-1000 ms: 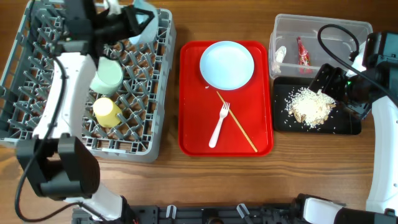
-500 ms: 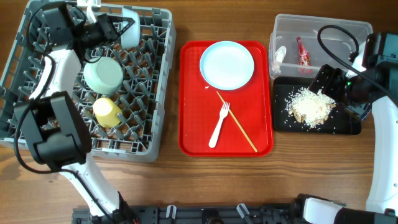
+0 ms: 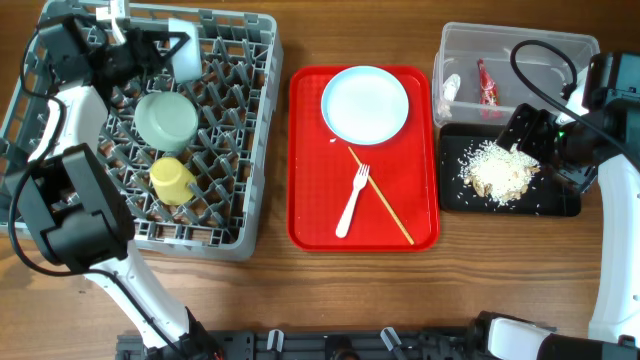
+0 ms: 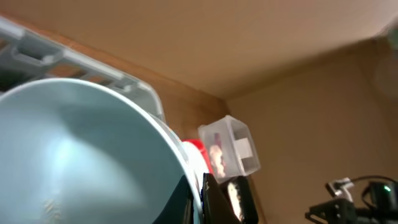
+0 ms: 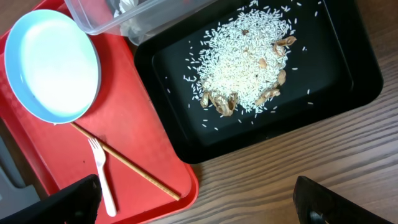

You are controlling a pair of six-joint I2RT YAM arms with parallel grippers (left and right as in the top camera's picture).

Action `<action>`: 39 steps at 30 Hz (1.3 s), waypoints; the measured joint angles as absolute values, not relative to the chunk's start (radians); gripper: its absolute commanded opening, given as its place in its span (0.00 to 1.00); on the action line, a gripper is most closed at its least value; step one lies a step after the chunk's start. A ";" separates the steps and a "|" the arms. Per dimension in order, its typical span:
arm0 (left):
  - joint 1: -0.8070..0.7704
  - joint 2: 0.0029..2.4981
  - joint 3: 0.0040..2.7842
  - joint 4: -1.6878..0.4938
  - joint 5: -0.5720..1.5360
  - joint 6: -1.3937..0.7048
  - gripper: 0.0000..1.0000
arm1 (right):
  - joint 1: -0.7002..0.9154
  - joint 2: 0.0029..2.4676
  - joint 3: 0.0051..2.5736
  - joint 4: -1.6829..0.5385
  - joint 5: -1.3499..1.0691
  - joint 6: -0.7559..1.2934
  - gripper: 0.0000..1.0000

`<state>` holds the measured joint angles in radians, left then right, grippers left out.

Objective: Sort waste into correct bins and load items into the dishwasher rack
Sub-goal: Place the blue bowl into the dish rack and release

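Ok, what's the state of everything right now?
Left end effector: shut on white bowl, at rack back
Right end effector: open, empty
Green bowl: in rack
Cup: in rack
Plate: empty, on red tray
Fork: on red tray
Tub: holds wrapper and scrap
Black tray: holds rice

We're looking at a robotics lab bench, not a real kitchen: a bare wooden table (image 3: 270, 300), a white left arm (image 3: 85, 130) and right arm (image 3: 612, 235) rising by a black rail (image 3: 330, 345) at the near edge, and a cable (image 3: 530, 70) looping loose at far right. It's dressed as a canteen wash-up: grey dishwasher rack (image 3: 225, 235), red tray (image 3: 310, 200), clear tub (image 3: 520, 45), black tray (image 3: 455, 195), plain beige wall (image 4: 298, 124) behind.
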<state>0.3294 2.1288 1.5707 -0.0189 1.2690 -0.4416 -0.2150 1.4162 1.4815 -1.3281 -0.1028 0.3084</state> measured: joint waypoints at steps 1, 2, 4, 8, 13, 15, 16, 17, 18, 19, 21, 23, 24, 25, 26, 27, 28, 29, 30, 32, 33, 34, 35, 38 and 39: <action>0.329 2.131 1.570 0.010 1.282 -0.465 0.04 | -0.215 1.416 1.481 -1.327 -0.103 0.308 1.00; 0.327 2.133 1.569 0.035 1.293 -0.494 0.04 | -0.215 1.416 1.481 -1.328 -0.103 0.308 1.00; 0.320 2.133 1.569 0.051 1.308 -0.535 0.04 | -0.215 1.416 1.481 -1.328 -0.103 0.308 1.00; 0.290 2.135 1.569 0.052 1.303 -0.570 0.04 | -0.215 1.416 1.481 -1.332 -0.103 0.309 1.00; 0.250 2.136 1.569 0.047 1.258 -0.583 0.04 | -0.215 1.416 1.481 -1.335 -0.103 0.309 1.00; 0.247 2.136 1.569 0.040 1.234 -0.586 0.06 | -0.215 1.416 1.481 -1.335 -0.103 0.309 1.00; 0.252 2.136 1.570 0.038 1.224 -0.586 0.11 | -0.215 1.416 1.481 -1.335 -0.103 0.309 1.00; 0.258 2.136 1.570 0.034 1.217 -0.586 0.21 | -0.215 1.416 1.481 -1.335 -0.103 0.309 1.00; 0.268 2.136 1.571 0.013 1.201 -0.589 0.32 | -0.215 1.416 1.481 -1.336 -0.103 0.309 1.00; 0.282 2.136 1.573 -0.025 1.174 -0.591 0.33 | -0.215 1.416 1.481 -1.336 -0.103 0.309 1.00; 0.319 2.138 1.575 -0.114 1.087 -0.591 0.43 | -0.215 1.416 1.481 -1.339 -0.103 0.309 1.00; 0.351 2.147 1.574 -0.151 1.040 -0.594 0.57 | -0.215 1.416 1.481 -1.339 -0.103 0.309 1.00; 0.363 2.149 1.573 -0.155 1.031 -0.589 0.61 | -0.215 1.416 1.481 -1.339 -0.103 0.309 1.00; 0.372 2.149 1.573 -0.154 1.023 -0.593 0.66 | -0.215 1.416 1.481 -1.339 -0.103 0.309 1.00; 0.382 2.150 1.573 -0.154 1.019 -0.589 0.73 | -0.215 1.416 1.481 -1.339 -0.103 0.309 1.00; 0.393 2.150 1.573 -0.153 1.018 -0.589 0.74 | -0.215 1.416 1.481 -1.339 -0.103 0.309 1.00; 0.406 2.150 1.573 -0.150 1.018 -0.590 0.75 | -0.215 1.416 1.481 -1.339 -0.103 0.309 1.00; 0.418 2.150 1.573 -0.147 1.022 -0.589 0.77 | -0.215 1.416 1.481 -1.339 -0.103 0.309 1.00; 0.429 2.150 1.573 -0.142 1.030 -0.590 0.77 | -0.215 1.416 1.481 -1.339 -0.103 0.309 1.00; 0.455 2.150 1.573 -0.138 1.062 -0.589 0.78 | -0.215 1.416 1.481 -1.339 -0.103 0.309 1.00; 0.466 2.149 1.573 -0.138 1.076 -0.589 0.78 | -0.215 1.416 1.481 -1.339 -0.103 0.309 1.00; 0.479 2.149 1.573 -0.136 1.092 -0.589 0.78 | -0.215 1.416 1.481 -1.339 -0.103 0.309 1.00; 0.489 2.144 1.573 -0.135 1.102 -0.589 0.78 | -0.215 1.416 1.481 -1.339 -0.103 0.309 1.00; 0.503 2.102 1.572 -0.136 1.116 -0.589 0.78 | -0.215 1.416 1.481 -1.339 -0.103 0.309 1.00; 0.500 2.070 1.571 -0.136 1.120 -0.589 0.77 | -0.215 1.416 1.481 -1.339 -0.103 0.309 1.00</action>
<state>0.4995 2.0701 1.5715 -0.1356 1.1198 -0.5892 -0.2150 1.4162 1.4815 -1.3388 -0.1032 0.3088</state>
